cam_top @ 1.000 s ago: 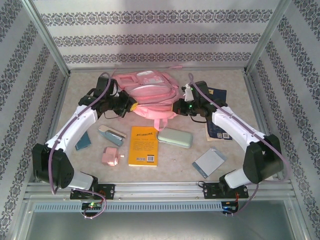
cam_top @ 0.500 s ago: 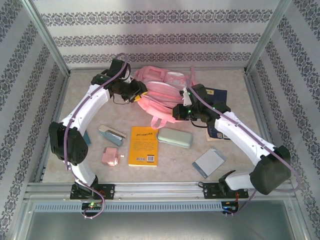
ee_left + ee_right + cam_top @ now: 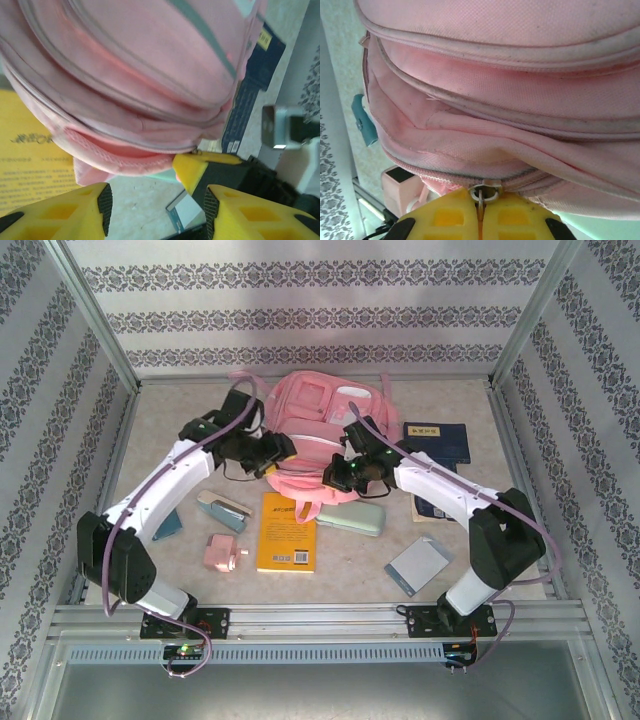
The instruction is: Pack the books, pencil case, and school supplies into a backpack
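Backpack (image 3: 320, 415) lies flat at the back-middle of the surface (image 3: 350, 575), pocket side up. Its long axis runs from the arms toward the far wall, and its near end bulges between the two grippers. Right gripper (image 3: 338, 475) sits at that near end, a little right of centre. In its wrist camera the jaws are pressed together on the small metal zip pull (image 3: 480, 192), at the low point of a curved zip line. Left gripper (image 3: 272, 458) is at the pack's near-left corner, jaws apart with nothing between them. Pink fabric is just ahead of the tips; contact cannot be told. The zip track runs crosswise to the pack's length and curves away from the pull on both sides. My guess is the coming pull must follow that arc sideways, not straight back. The right arm has the pull, and the left is nearest to pin the fabric. Pack looks soft and slack, with stacked piped seams and faint grey scuffs, so it will likely drag unless held. Not yet packed: yellow book (image 3: 286, 532) and mint pencil case (image 3: 362, 520) just beside the near edge, navy book (image 3: 436, 440) to the right, pink boxy item (image 3: 221, 553) and grey-blue pad (image 3: 418, 565) nearer the arms.
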